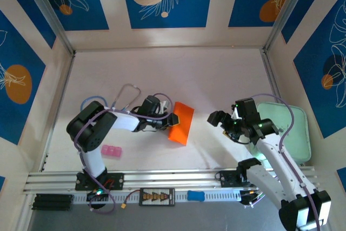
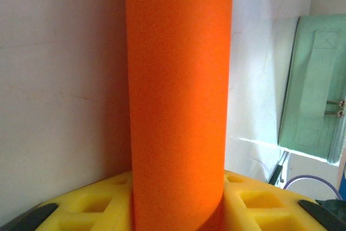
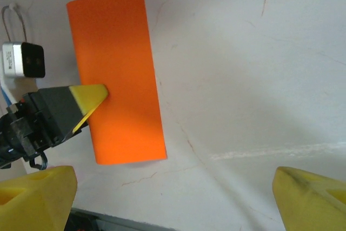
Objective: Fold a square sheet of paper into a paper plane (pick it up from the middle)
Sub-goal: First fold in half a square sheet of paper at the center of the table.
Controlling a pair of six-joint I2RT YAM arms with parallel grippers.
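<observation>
The left tool [image 1: 168, 121] is closed on the square sheet of paper [image 1: 181, 123], which shows as a long, narrow orange oblong, plain and unmarked. In the left wrist view the paper rises straight up from between the tool's yellow pads [image 2: 86, 206]. In the right wrist view one yellow fingertip [image 3: 89, 97] lies over the middle of the oblong's long left edge. From above, the paper sits a little right of the middle of the worktop [image 1: 162, 74], its long sides running roughly away from the arm bases with a slight slant. Whether it rests flat on the surface or is held just above it cannot be told. To its right, apart from the paper and touching nothing, hangs the right tool [image 1: 217, 117] with its jaws spread wide and nothing between them, its wrist camera looking down on the sheet. Further right a pale green tray [image 1: 300, 133] lies near the worktop's right edge. A small pink block [image 1: 112, 151] sits by the left arm's base.
</observation>
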